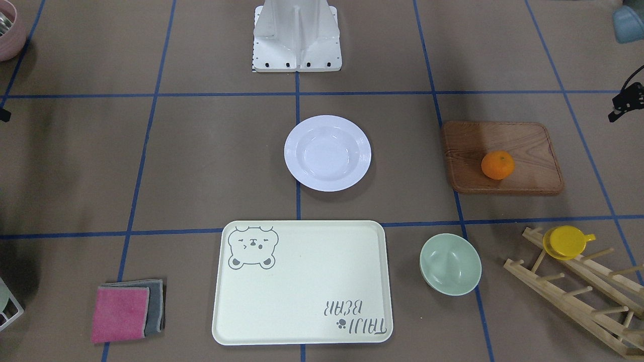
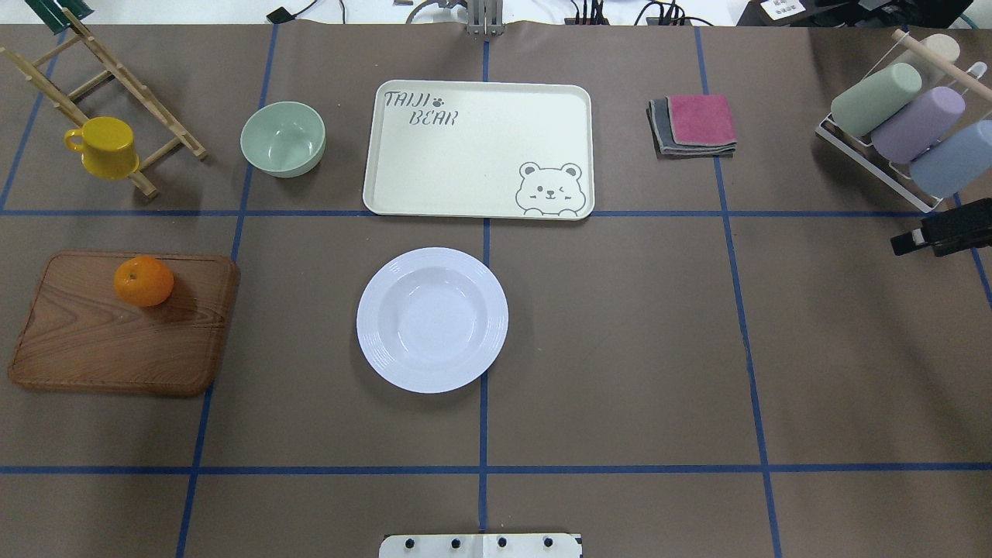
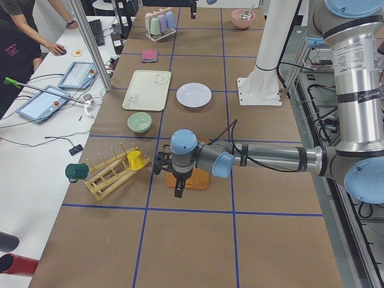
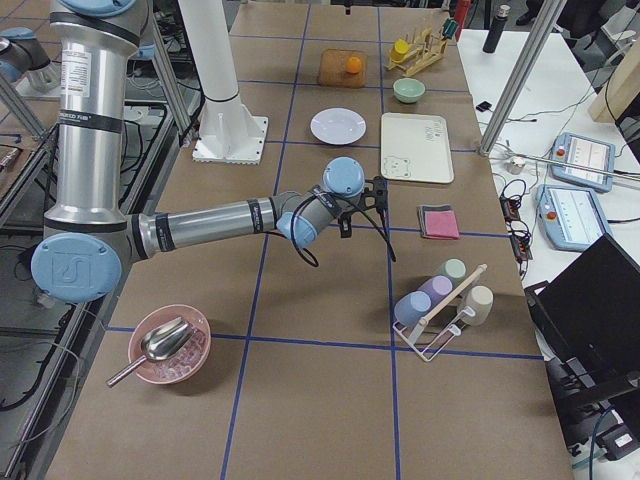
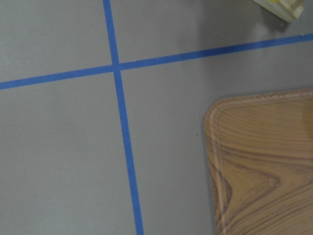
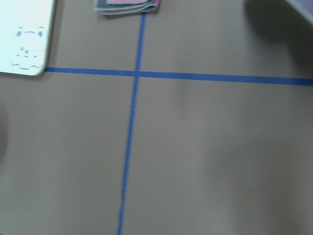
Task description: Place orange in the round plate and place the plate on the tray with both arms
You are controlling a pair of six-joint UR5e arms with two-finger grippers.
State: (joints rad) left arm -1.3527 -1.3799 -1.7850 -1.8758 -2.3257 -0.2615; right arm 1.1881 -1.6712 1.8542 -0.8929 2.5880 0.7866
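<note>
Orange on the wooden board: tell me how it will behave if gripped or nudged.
The orange is round and lies loose on the flat wooden board, so a nudge would probably roll it. Its curved sides may slip out of an off-centre grip.

Pretty clearly a robotics lab, not anybody's kitchen. The worktop [image 2: 620, 349] is covered in brown paper with a grid of blue tape [image 2: 482, 434] stuck across it. Two metal robot arms [image 3: 270, 159] reach over it, and a white pedestal [image 1: 297, 40] is bolted down on it. The white side bench [image 3: 36, 156] has touchscreen control pads [image 4: 575, 212] and a laptop [image 4: 590, 300], with a person [image 3: 15, 42] standing at it.
</note>
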